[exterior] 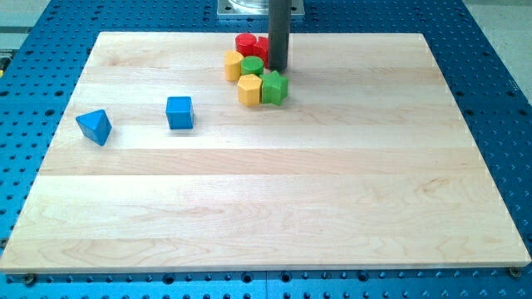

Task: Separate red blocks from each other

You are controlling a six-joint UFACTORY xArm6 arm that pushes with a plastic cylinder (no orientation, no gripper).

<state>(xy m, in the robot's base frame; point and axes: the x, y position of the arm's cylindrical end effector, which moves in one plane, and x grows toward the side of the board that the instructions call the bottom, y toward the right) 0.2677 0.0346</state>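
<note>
Just left of my tip point(278, 68), touching the rod, sat the red blocks point(248, 43), pressed together at the cluster's far edge. The tool was a bare rod with nothing to close. Green and yellow blocks crowded below-left on the surface point(266, 199).

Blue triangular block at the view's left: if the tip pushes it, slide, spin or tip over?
The blue triangular block sits low and flat on the smooth wooden board, so it probably slides rather than tips. Its slanted sides may make it rotate under an off-centre push. It stands alone, far from my tip, so nothing should jam it.
</note>
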